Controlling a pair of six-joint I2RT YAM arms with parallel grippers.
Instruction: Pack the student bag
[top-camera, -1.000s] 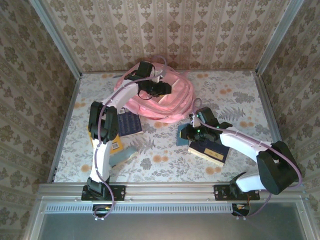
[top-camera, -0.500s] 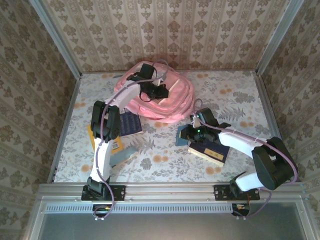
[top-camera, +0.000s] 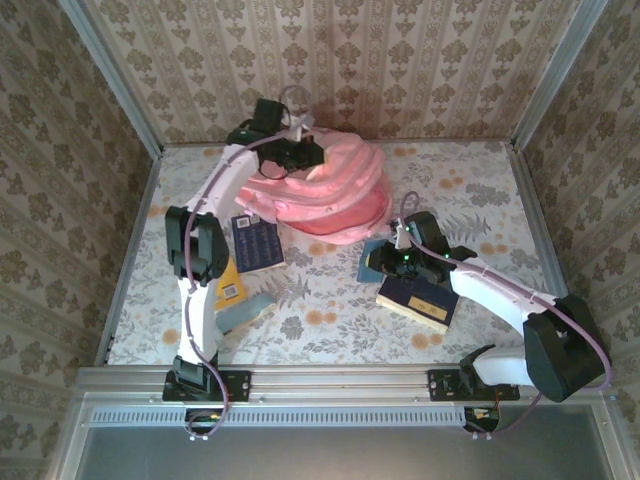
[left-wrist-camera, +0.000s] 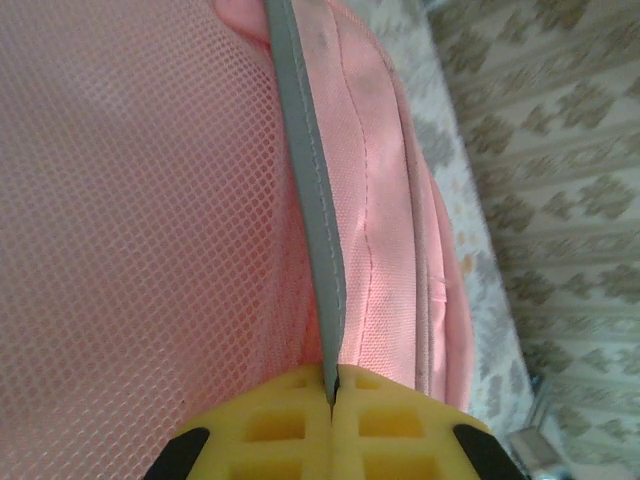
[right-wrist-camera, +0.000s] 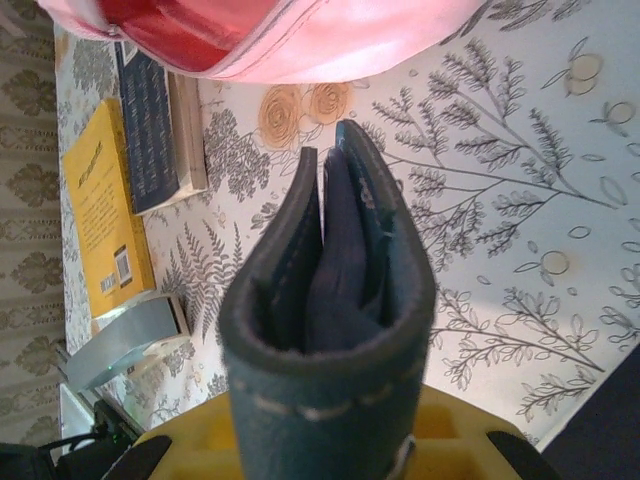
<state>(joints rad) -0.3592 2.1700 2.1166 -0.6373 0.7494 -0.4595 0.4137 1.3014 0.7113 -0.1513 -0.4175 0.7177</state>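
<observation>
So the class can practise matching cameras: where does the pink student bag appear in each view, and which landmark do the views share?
Top external: student bag at the far centre of the table.
Left wrist: student bag across left and centre, its grey trim pinched in the left gripper.
Right wrist: student bag along the top edge.
Shared landmark: the floral table cover.
</observation>
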